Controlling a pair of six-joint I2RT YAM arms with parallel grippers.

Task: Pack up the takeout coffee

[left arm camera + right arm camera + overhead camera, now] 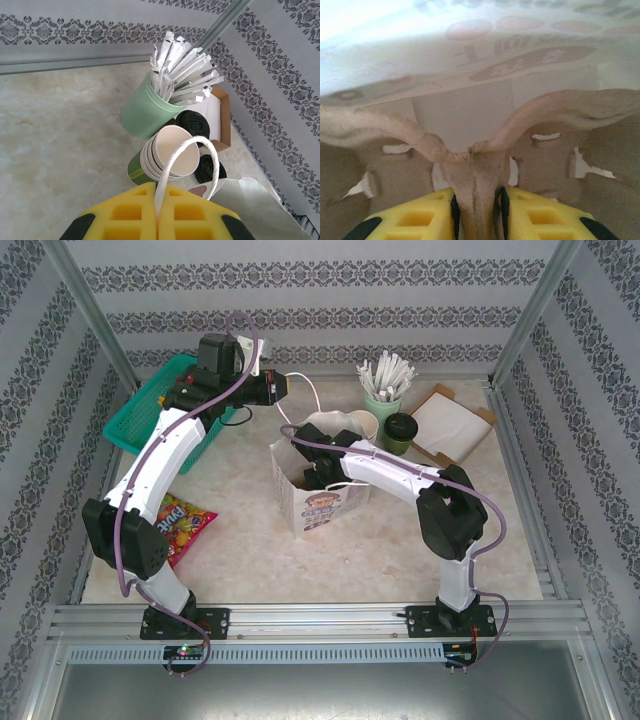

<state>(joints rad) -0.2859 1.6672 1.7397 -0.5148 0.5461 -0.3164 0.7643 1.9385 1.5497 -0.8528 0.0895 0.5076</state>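
The takeout coffee, a dark green cup with a black lid, stands at the back beside the mint holder, apart from both grippers. The white paper bag stands open mid-table. My left gripper is behind and left of the bag, shut on the bag's white cord handle. My right gripper reaches down into the bag, its fingers either side of the centre ridge of the brown pulp cup tray, which lies inside against the bag wall. A second black lid shows beside the bag's rim.
A stack of lidless cream-and-green cups stands upright behind the bag. A mint holder of wrapped straws, a cardboard box of napkins, a teal basket and a candy packet stand around.
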